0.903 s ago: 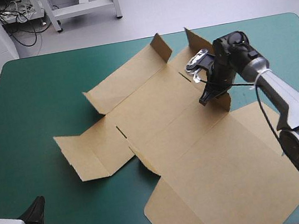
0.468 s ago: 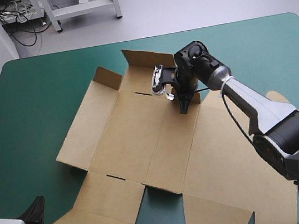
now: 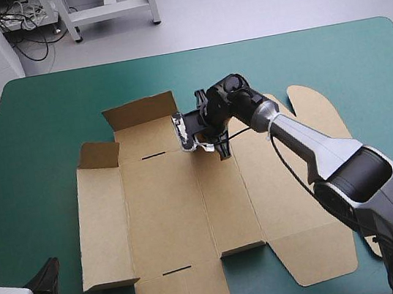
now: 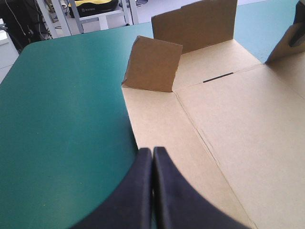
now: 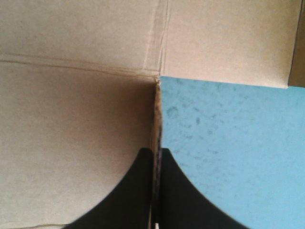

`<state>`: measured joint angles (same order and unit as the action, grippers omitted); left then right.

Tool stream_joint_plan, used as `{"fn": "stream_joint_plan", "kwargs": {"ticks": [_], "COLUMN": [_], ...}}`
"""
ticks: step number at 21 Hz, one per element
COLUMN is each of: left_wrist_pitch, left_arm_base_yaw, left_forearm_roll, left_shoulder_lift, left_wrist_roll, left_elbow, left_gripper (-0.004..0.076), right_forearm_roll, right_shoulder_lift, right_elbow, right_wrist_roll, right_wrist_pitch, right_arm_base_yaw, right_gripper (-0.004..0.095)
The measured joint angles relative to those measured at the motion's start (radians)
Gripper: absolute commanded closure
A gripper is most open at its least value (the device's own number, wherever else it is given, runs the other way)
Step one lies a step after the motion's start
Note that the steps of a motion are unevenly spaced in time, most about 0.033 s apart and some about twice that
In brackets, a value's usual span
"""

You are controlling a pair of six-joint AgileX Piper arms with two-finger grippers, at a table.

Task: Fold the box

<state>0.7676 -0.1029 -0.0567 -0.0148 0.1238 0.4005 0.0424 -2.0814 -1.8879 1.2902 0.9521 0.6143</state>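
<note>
At the near left corner of the counter (image 3: 33, 142), the left tool (image 4: 152, 151) hangs with its fingers together and empty, just short of the near left panel of the box (image 3: 164, 203). The box lies open and mostly flat at the middle of the counter, roughly square to its edges. At its far left a small corner flap (image 4: 153, 64) and the far wall (image 4: 195, 24) stand raised, as does another small flap at the right tool, while the remaining panels lie flat. Right of these, the right tool (image 5: 156, 151) is clamped on an edge of the board at the far side of the box, with the sheet pinched between its black fingers. We judge the step in hand to be turning the whole box square to the counter by this held edge. To do it well, we move the clamped edge slowly around, keep the pull gentle so the board does not tear at the notch, and keep the left tool off the near left panel so the sheet can turn. Further right, the lid panel (image 3: 317, 110) with its rounded tabs lies flat and needs no attention yet. The teal-green surface shows a broad bare margin left of the box and a wider one at the far right, so we have room for both arms to swing.
</note>
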Motion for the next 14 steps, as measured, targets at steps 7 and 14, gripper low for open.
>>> {"fn": "stream_joint_plan", "kwargs": {"ticks": [7,14], "left_wrist_pitch": [0.0,0.0], "left_arm_base_yaw": [0.0,0.0], "left_forearm_roll": [0.0,0.0], "left_shoulder_lift": [0.0,0.0], "left_wrist_roll": [0.0,0.0], "left_elbow": [0.0,0.0], "left_gripper": [0.0756,0.0756], "right_forearm_roll": [0.005,0.002], "right_shoulder_lift": [-0.004,-0.004], "right_elbow": [0.0,0.0], "right_wrist_roll": [-0.043,-0.288], "right_wrist_pitch": [-0.041,-0.123], "right_arm_base_yaw": [0.0,0.0], "right_gripper": [0.0598,0.0398]}}
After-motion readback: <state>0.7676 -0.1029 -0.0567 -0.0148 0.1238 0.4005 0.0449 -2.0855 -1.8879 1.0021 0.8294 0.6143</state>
